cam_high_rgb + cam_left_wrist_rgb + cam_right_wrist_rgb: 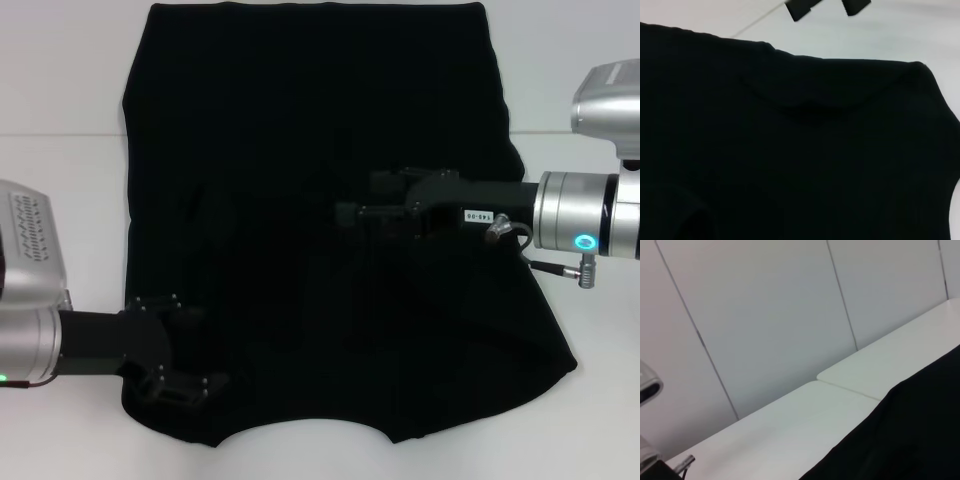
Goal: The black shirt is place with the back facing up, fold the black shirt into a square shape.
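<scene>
White tabletop (60, 220) stretches in front of us, with pale wall panels (765, 315) behind it in the right wrist view. On it lies the black shirt (300, 150), spread mostly flat and covering the middle of the table, its curved neckline (300, 432) at the near edge and its straight hem at the far edge. The right side of the shirt bulges outward toward the near right corner.

Our left gripper (185, 385) sits low over the shirt's near left corner, beside the neckline, with the arm coming in from the left edge. Its fingers are spread wide, not pinching cloth, though black metal blends into black fabric. In the left wrist view, two dark finger ends (801, 9) show at the frame edge above the shirt's edge.

Our right gripper (350, 212) reaches in from the right, lying level over the shirt's middle. Its fingers are spread wide too.
</scene>
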